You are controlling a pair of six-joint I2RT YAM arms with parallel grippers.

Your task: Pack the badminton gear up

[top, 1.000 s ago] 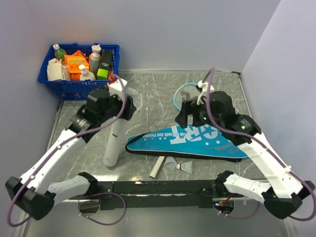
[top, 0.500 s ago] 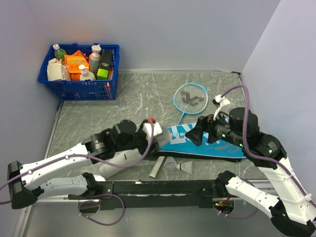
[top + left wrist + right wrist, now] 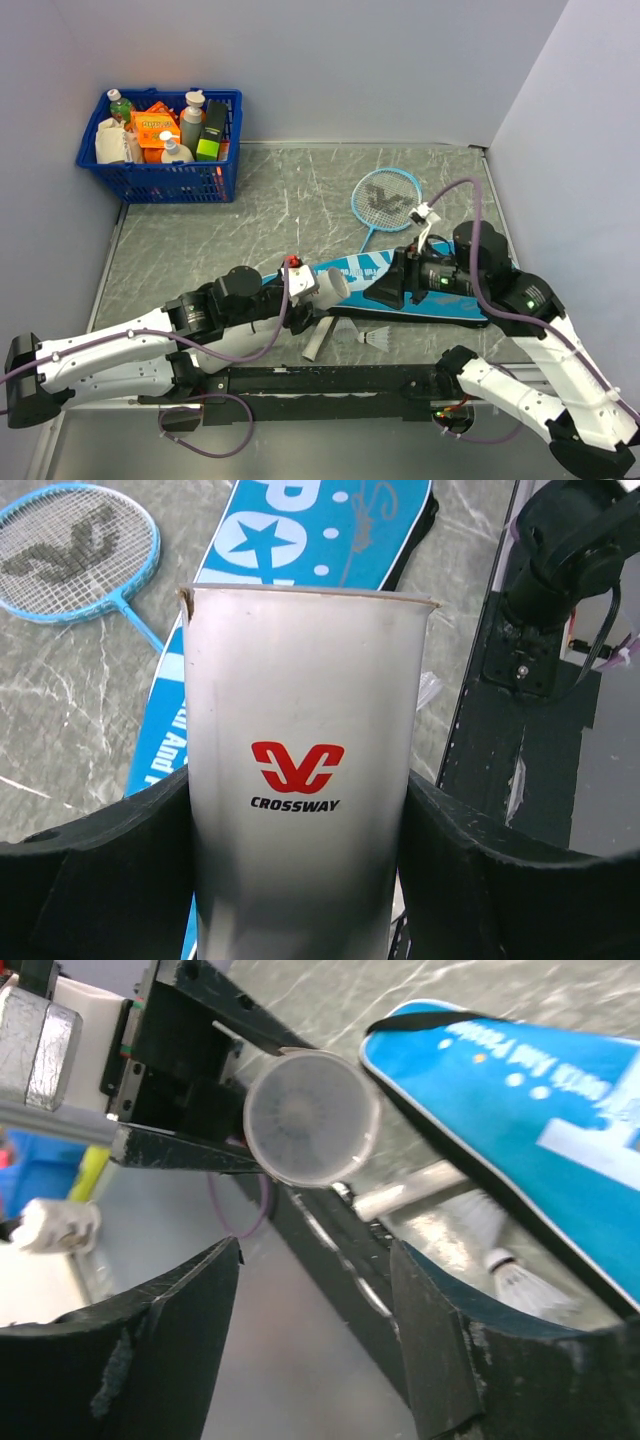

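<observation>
1. Left wrist view, starting at the left gripper (image 3: 297, 820): pinches the long white tube (image 3: 300, 710) between both black fingers, red logo and the word "CROSSWAY" turned to the camera.
2. Seen from above: holds this tube low and nearly flat over the near part of the table (image 3: 250, 200), capped end pointing toward the right gripper (image 3: 385, 290).
3. In the right wrist view: jaws spread, nothing between them. Looks straight at the round translucent lid of the tube, though not possible to see to the bottom.
4. Just below the two grippers: two white feather shuttlecocks (image 3: 378, 340) on the table, side by side, near the front rail. Small, light and probably easy to crush at the feathers.
5. Farther out: teal cover (image 3: 455, 305) lettered "SPORT", flat on the table, partly under the right gripper. Open or zipped: cannot tell.
6. Beyond it: light-blue racket (image 3: 388, 195), head bare on the table, shaft passing beneath the cover. Probably its white handle (image 3: 318, 340) coming out at the near edge, beside the shuttlecocks.
7. Judged progress: early. Done so far: only the tube taken in hand and offered. Not yet done: shuttlecocks into the tube, racket into the cover.
8. Far left corner: blue basket (image 3: 160, 180) of bottles and boxes, well apart, not part of the gear.
</observation>
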